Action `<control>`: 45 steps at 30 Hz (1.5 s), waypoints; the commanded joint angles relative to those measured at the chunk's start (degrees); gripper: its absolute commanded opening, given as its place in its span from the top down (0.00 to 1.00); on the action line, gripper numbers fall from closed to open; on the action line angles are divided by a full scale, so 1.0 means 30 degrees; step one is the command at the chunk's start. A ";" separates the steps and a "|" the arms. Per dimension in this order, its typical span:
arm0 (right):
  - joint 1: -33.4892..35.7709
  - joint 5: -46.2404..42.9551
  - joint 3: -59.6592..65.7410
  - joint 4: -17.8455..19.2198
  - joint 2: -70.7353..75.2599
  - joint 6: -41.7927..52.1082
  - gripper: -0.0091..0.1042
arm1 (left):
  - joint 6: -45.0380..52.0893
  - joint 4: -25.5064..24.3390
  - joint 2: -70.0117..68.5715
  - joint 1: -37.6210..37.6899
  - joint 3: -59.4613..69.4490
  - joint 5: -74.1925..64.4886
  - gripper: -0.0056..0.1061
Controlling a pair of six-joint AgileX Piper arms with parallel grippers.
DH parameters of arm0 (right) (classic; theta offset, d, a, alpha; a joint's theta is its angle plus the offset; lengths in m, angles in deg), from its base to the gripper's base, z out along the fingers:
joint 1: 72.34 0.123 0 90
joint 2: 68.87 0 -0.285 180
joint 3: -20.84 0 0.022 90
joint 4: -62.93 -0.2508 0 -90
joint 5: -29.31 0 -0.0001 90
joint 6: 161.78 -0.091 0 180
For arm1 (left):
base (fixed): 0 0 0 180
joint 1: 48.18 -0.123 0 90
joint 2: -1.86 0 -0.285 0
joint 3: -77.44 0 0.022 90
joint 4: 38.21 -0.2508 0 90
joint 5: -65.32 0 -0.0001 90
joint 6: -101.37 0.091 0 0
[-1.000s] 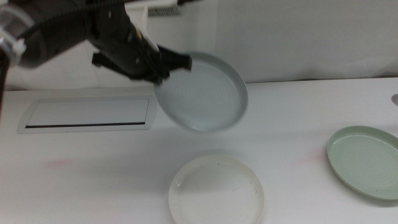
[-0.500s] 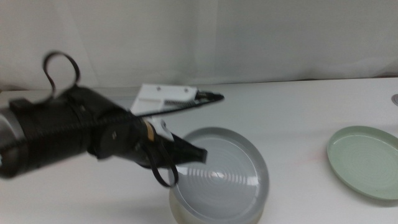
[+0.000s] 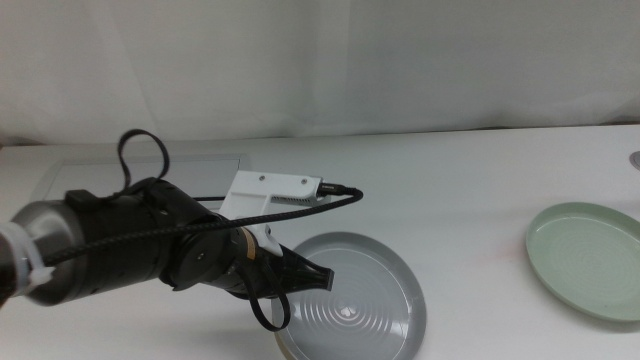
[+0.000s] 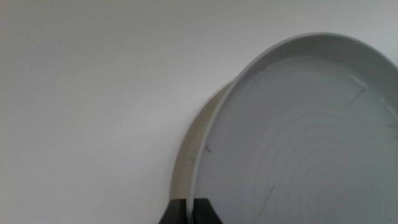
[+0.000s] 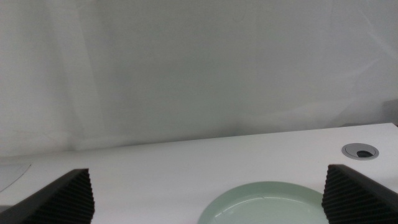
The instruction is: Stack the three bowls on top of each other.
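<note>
The grey-blue bowl (image 3: 355, 300) is held just over the cream-white bowl (image 4: 185, 163) near the table's front edge; only a sliver of cream rim shows beneath it. My left gripper (image 3: 303, 275) reaches in from the left, shut on the near-left rim of the grey-blue bowl (image 4: 298, 137). In the left wrist view its jaws stand close together at the rim. The mint green bowl (image 3: 590, 260) rests alone at the far right. My right gripper (image 5: 205, 186) hangs open just short of the mint green bowl (image 5: 267, 202), outside the middle view.
A flat white panel (image 3: 200, 162) lies at the back left, mostly hidden behind my left arm. A round cable hole (image 5: 359, 150) sits in the table beyond the mint bowl. A white curtain closes off the back.
The left arm swung down and forward, carrying the grey-blue bowl from the air to just over the cream-white bowl, where it is still held. The mint bowl stayed put.
</note>
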 commanded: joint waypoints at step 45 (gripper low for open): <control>-0.0163 -0.0157 0.0769 0.0139 0.0615 0.0065 0.01 | 0.0760 -0.4824 -1.0932 -1.1385 -0.1959 -0.4389 0.44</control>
